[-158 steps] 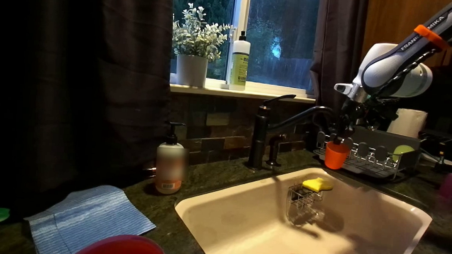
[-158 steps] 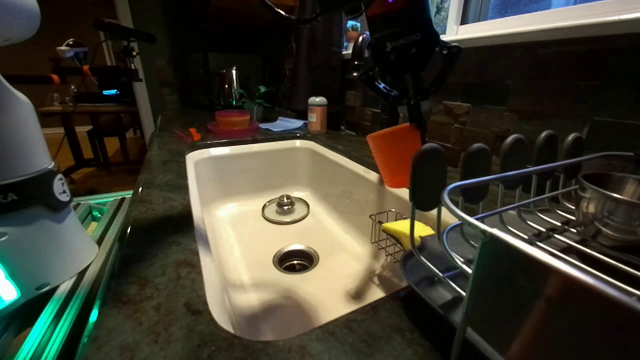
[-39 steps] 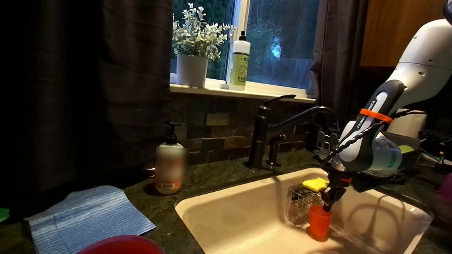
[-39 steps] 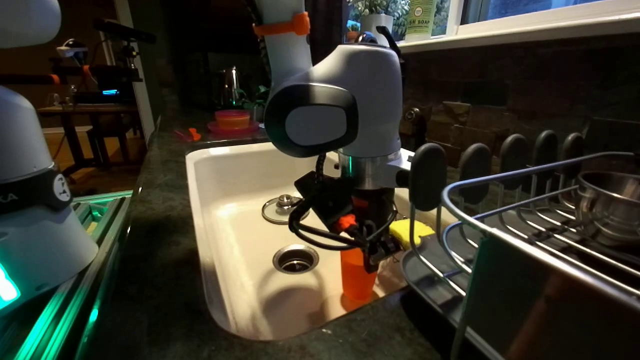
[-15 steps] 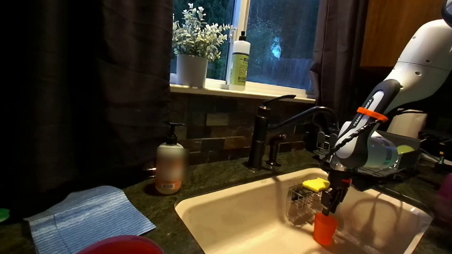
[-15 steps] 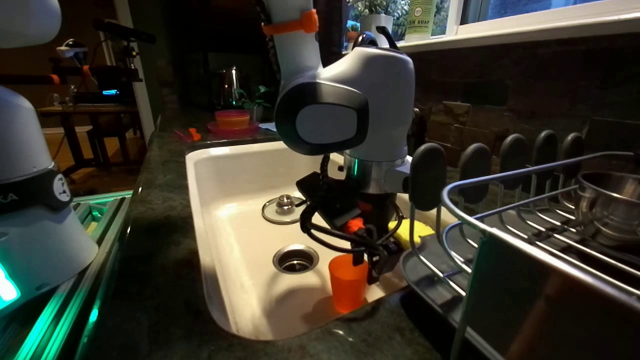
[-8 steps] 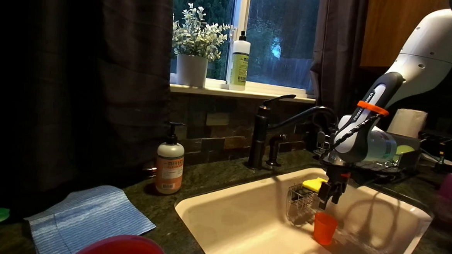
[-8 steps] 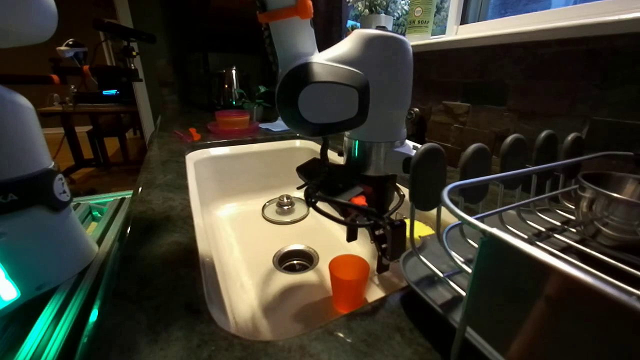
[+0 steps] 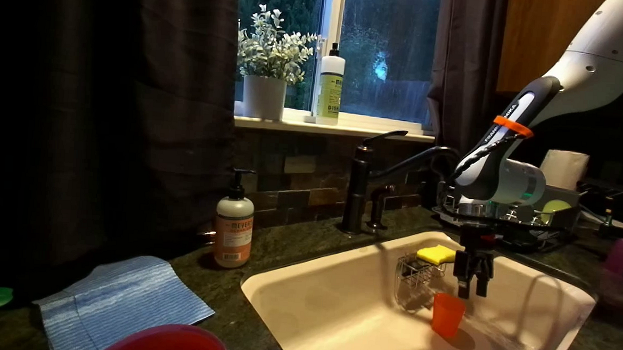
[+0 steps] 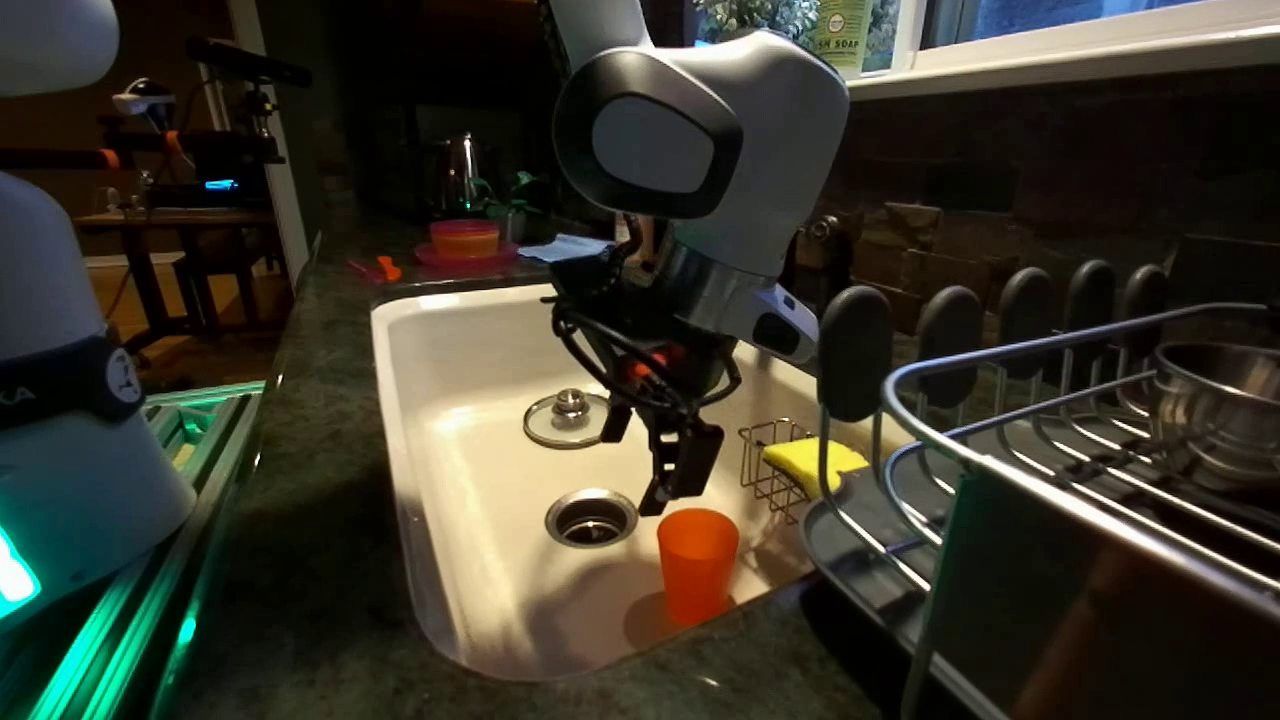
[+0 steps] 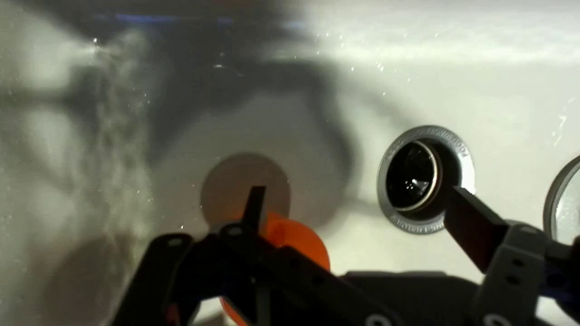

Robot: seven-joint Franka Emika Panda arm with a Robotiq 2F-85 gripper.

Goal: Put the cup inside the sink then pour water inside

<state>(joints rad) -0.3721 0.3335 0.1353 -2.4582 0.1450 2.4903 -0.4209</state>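
Wrist view: the claw (image 11: pixel 357 190) hangs spread apart, gripping nothing — free, I'd guess, for pouring. At eight o'clock from the drain (image 11: pixel 425 179), the orange cup (image 11: pixel 303 240) stands upright in the sink (image 11: pixel 507 99) — presumably to catch water.

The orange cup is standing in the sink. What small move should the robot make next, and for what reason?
Probably raise the open jaws straight up, clear of the cup, before turning to the faucet. The cup stands upright in the sink, nothing is between the jaws, and in the wrist view one jaw hides part of the cup, so moving sideways first might tip it.
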